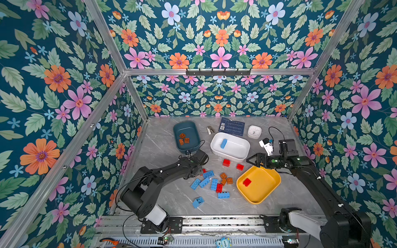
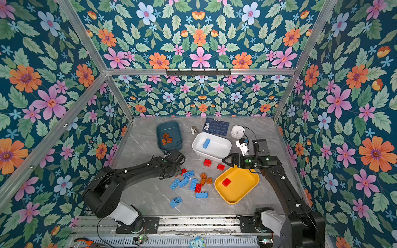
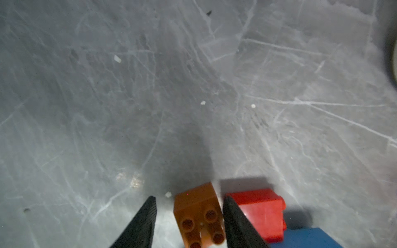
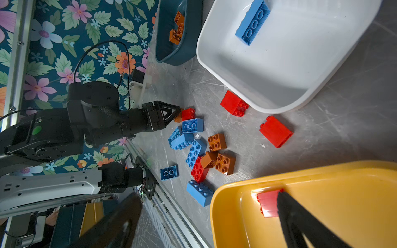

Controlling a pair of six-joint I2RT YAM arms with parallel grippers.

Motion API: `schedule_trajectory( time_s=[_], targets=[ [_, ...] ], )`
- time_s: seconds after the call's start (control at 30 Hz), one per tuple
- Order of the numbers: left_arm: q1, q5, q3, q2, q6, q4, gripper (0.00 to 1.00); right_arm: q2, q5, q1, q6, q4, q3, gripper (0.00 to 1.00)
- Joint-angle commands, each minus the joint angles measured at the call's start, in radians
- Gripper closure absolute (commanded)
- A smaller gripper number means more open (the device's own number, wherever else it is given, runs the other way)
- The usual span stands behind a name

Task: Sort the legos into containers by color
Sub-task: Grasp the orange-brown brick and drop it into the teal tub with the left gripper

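Bricks lie scattered over the middle of the grey marbled counter, between the two arms. The left tool is down at the left end of that heap. Its jaws are partly spread astride one orange-brown brick that sits on the counter. One finger looks to be against the brick's side. The other stands a little off it with bare counter showing between, so nothing is clamped. Just beside that piece is a red brick, hard up against a blue brick. In both top views the wrist hides the tool's tips.

The right tool hangs over the far rim of the yellow tub, jaws wide apart and empty. A single red piece lies inside that tub.

The teal tub at the far left of the counter holds three orange-brown pieces. The white tub, between the teal and yellow ones, holds one long blue piece. Two loose red ones lie on the counter in front of the white tub: one close against its near wall, one a little apart. The heap itself is mostly blue, with a few orange-brown ones and another red mixed in.

Behind the white tub lie a dark blue card and a small white clock.
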Motion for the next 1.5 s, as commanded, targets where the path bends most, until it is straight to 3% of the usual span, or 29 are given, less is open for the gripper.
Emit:
schedule_trajectory(
  time_s=[0.0, 0.27, 0.43, 0.53, 0.7, 0.83, 1.03, 1.27, 1.47],
  targets=[
    [0.0, -0.003, -0.014, -0.01, -0.014, -0.002, 0.52, -0.003, -0.002, 0.001, -0.004, 0.014, -0.004, 0.01],
    [-0.006, 0.04, -0.061, -0.036, -0.01, 0.013, 0.55, -0.002, -0.004, 0.0, -0.002, 0.024, -0.011, 0.01],
    [-0.007, 0.036, -0.073, -0.05, 0.007, 0.013, 0.76, -0.005, 0.003, 0.001, -0.005, 0.019, -0.013, 0.01],
    [-0.006, 0.005, -0.04, -0.065, 0.041, -0.027, 0.8, -0.014, 0.015, 0.001, -0.004, 0.021, -0.014, 0.01],
    [0.016, -0.054, 0.09, -0.055, 0.17, -0.094, 0.79, -0.01, 0.009, 0.0, 0.002, 0.033, -0.002, 0.01],
    [0.058, -0.111, 0.252, -0.014, 0.35, -0.122, 0.78, -0.004, -0.01, 0.001, 0.013, 0.053, 0.007, 0.01],
    [0.186, -0.13, 0.439, 0.102, 0.542, -0.063, 0.78, 0.002, -0.021, 0.001, 0.031, 0.083, 0.014, 0.01],
    [0.344, -0.053, 0.611, 0.306, 0.618, 0.048, 0.79, 0.015, -0.021, 0.001, 0.03, 0.092, 0.021, 0.01],
    [0.413, -0.008, 0.735, 0.452, 0.642, 0.109, 0.77, 0.023, -0.022, 0.0, 0.031, 0.102, 0.012, 0.01]
  ],
)
